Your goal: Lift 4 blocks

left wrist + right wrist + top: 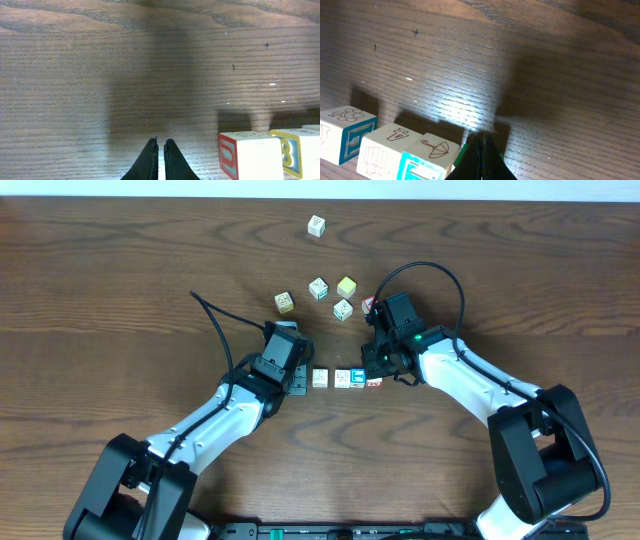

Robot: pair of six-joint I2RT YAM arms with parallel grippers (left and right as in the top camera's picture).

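Observation:
A short row of cream alphabet blocks (343, 378) lies on the table between my two grippers. The left wrist view shows its near end: a block with a red letter face (250, 155), then one printed in yellow (295, 150). My left gripper (161, 142) is shut and empty, a small gap left of that end. In the right wrist view the row runs from a blue-faced block (345, 132) to one with an umbrella drawing (427, 155). My right gripper (482, 140) is shut and empty, close beside the umbrella block. A green edge shows at its fingers.
More cubes lie scattered behind the row: a yellow-faced one (346, 286), cream ones (318, 288) (343, 309) (285, 302), a red one (369, 304) partly behind the right arm, and a lone cube far back (316, 225). Black cables arc over both arms.

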